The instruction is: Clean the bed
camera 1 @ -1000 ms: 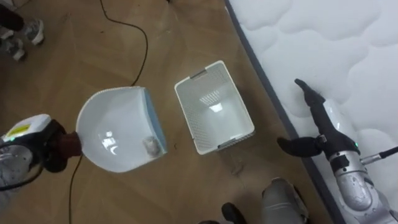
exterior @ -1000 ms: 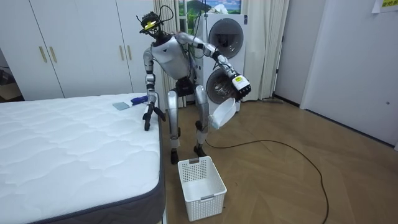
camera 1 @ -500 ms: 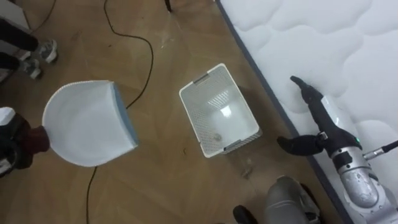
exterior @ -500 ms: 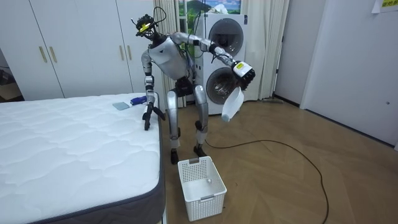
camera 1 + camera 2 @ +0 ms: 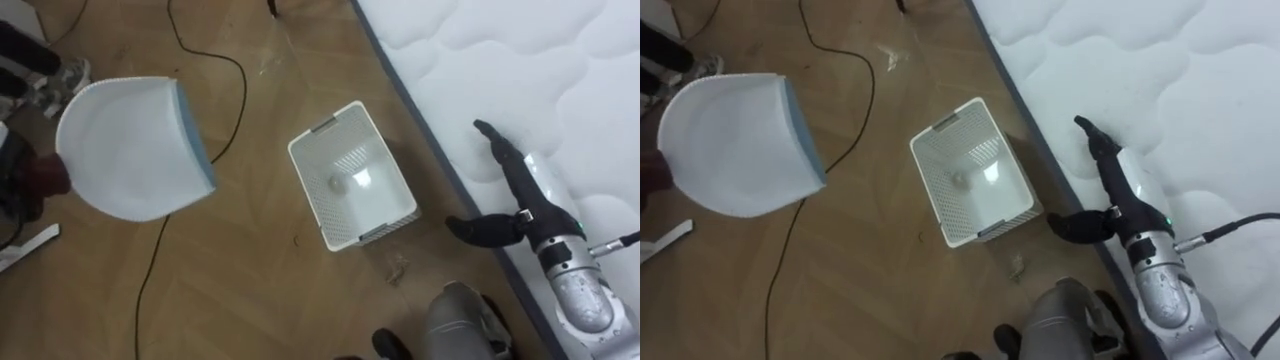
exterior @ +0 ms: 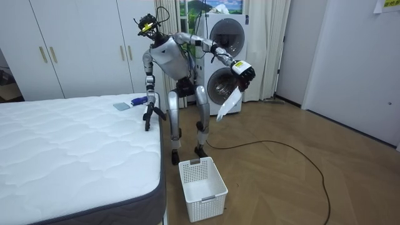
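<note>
Your left hand [image 6: 245, 72] is clenched round the handle of one white dustpan [image 5: 135, 150], held high over the floor, well left of the bed [image 5: 520, 80]. Your right hand [image 5: 518, 195] lies flat on the mattress's near edge, fingers straight and thumb spread. Between them one white basket [image 5: 308, 195] stands on the floor just beside the bed, with one small grey lump [image 5: 337, 183] inside. At the mattress's far end lie two small things: a flat blue-grey square [image 6: 121, 106] and a blue object [image 6: 139, 99].

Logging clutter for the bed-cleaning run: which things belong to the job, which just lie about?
Job: white quilted mattress; white blue-edged plastic dustpan in left hand; white perforated plastic basket holding small pale scrap; right hand on mattress.
Lying about: stacked white washing machines; white wardrobe.
</note>
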